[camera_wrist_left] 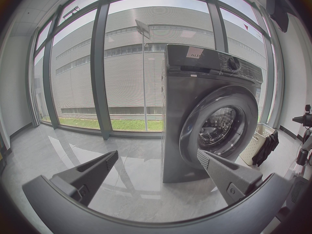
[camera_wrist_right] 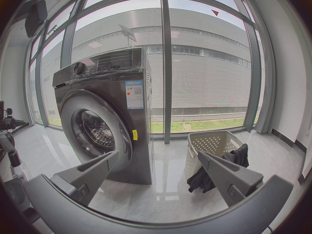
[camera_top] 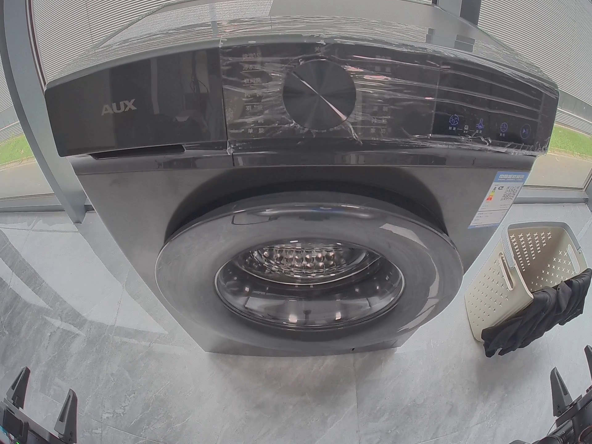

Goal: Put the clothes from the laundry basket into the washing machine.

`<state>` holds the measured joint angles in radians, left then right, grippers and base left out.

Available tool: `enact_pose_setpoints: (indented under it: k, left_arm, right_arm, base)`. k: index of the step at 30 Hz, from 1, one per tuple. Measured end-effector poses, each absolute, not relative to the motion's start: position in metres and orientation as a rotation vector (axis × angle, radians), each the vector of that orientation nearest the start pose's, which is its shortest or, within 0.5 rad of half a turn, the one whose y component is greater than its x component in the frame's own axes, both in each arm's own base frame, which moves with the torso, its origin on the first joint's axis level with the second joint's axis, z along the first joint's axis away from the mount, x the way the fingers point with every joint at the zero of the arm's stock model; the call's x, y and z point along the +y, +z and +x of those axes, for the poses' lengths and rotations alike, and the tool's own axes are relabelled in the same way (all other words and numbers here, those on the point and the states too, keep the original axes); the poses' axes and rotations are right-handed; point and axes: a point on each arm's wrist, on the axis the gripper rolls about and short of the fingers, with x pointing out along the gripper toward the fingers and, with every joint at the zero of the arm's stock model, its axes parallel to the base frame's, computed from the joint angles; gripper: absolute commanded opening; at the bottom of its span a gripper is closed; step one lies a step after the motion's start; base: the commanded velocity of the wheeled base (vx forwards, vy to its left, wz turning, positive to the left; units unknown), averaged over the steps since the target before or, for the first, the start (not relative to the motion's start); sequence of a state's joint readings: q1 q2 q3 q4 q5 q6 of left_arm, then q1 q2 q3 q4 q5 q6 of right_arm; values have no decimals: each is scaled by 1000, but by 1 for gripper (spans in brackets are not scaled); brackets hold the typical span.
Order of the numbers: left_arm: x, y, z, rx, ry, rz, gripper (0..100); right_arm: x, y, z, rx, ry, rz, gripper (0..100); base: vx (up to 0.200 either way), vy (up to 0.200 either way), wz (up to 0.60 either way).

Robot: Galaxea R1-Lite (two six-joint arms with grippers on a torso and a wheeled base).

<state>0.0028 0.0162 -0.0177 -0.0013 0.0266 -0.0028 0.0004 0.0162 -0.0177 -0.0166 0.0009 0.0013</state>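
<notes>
Black clothes (camera_top: 536,316), judged soft, light and limp, hang over the rim of the pale laundry basket (camera_top: 493,285) on the floor just beside the washing machine (camera_top: 308,180), on its right; the round door (camera_top: 185,266) is shut. A bunched fold at the rim looks the surest hold. The left gripper (camera_top: 42,399) and right gripper (camera_top: 573,377) wait low, fingers spread, holding nothing.

Grey floor (camera_top: 92,316), w/ washing machine (camera_top: 308,217), laundry basket (camera_top: 493,291)
</notes>
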Motion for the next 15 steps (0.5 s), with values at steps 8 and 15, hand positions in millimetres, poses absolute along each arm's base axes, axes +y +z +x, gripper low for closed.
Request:
enact_pose_setpoints:
  k: [8, 15]
  left_arm:
    - [1, 81, -23, -3, 29, -2, 100]
    - [1, 81, -23, -3, 29, -2, 100]
  right_arm:
    - [0, 85, -23, -44, 14, 6, 100]
    - [5, 125, -35, -133, 234, -5, 100]
  base:
    - [0, 0, 0]
    - [0, 0, 0]
